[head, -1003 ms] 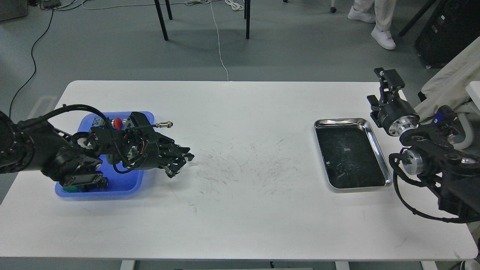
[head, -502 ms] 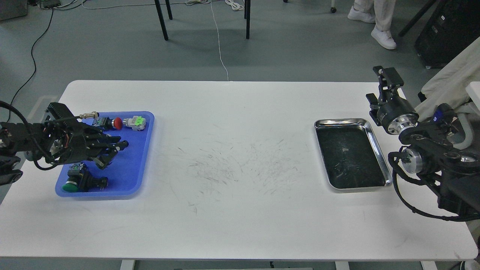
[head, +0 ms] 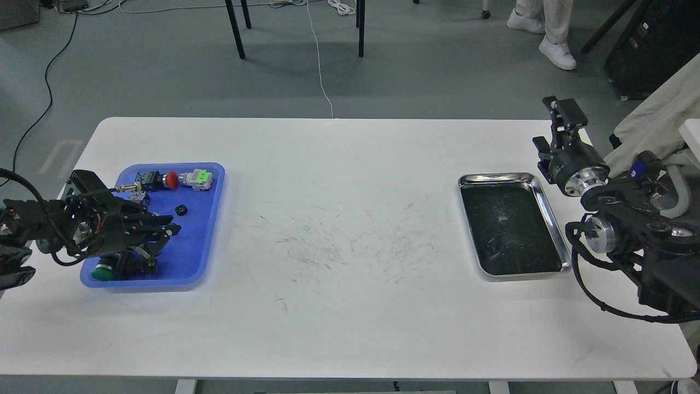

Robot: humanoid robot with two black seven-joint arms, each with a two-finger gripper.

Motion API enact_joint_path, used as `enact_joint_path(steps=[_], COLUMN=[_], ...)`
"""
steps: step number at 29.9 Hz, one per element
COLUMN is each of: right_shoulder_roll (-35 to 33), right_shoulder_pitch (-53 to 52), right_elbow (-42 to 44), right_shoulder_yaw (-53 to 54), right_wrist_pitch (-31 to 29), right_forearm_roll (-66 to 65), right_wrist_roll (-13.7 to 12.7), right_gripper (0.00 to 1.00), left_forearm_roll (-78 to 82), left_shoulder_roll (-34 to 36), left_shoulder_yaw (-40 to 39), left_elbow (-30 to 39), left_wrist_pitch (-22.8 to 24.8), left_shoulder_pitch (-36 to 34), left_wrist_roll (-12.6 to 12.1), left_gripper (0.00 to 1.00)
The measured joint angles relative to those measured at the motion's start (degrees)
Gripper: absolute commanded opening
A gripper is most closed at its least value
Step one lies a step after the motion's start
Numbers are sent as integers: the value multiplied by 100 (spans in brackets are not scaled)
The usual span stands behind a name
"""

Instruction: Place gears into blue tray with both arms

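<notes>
The blue tray (head: 203, 219) sits on the left part of the white table. One small black gear (head: 180, 209) lies on the tray's floor, in its upper middle. My left gripper (head: 159, 238) hovers over the tray's lower left, just below and left of the gear. Its fingers are spread and hold nothing. My right gripper (head: 555, 128) is raised beyond the table's far right, above the steel tray's back corner. It is open and holds nothing.
Push-button switches lie in the blue tray: a red-capped one (head: 171, 180), a green-and-white one (head: 198, 178) and a green-capped one (head: 101, 272) partly under my left arm. A shiny steel tray (head: 495, 177) with a dark bottom stands at the right. Scuff marks cover the table's middle.
My left arm swung left from just past the blue tray's right edge to over the tray, and a gear now lies in the tray. The right arm has barely moved.
</notes>
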State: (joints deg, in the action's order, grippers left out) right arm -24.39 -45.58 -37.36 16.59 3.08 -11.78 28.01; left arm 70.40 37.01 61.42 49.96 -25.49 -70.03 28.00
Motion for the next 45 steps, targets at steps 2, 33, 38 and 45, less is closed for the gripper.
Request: enact_joint_path(steps=[2, 33, 38, 45], right_shoulder_roll=[0, -23, -85, -363], right_shoulder_pitch=[3, -9, -26, -91], right_elbow=[-1, 0, -33, -332], right_shoulder_yaw=[-2, -4, -5, 7], right_wrist_pitch=[0, 0, 0, 55], right_forearm_roll=[0, 0, 0, 0], right_wrist_roll=[0, 0, -1, -1], right_gripper=[96, 96, 99, 99], left_forearm_roll=[2, -111, -245, -1204], left_shoulder_roll=[0, 354, 858, 1540], left_shoulder_yaw=[-26, -693, -1949, -4054], left_elbow=[-23, -60, 12, 98], left_wrist_pitch=[0, 65, 535, 1630], left_shoulder_pitch=[60, 146, 135, 140], left_wrist_roll=[0, 0, 0, -2], left_gripper=[16, 51, 52, 56])
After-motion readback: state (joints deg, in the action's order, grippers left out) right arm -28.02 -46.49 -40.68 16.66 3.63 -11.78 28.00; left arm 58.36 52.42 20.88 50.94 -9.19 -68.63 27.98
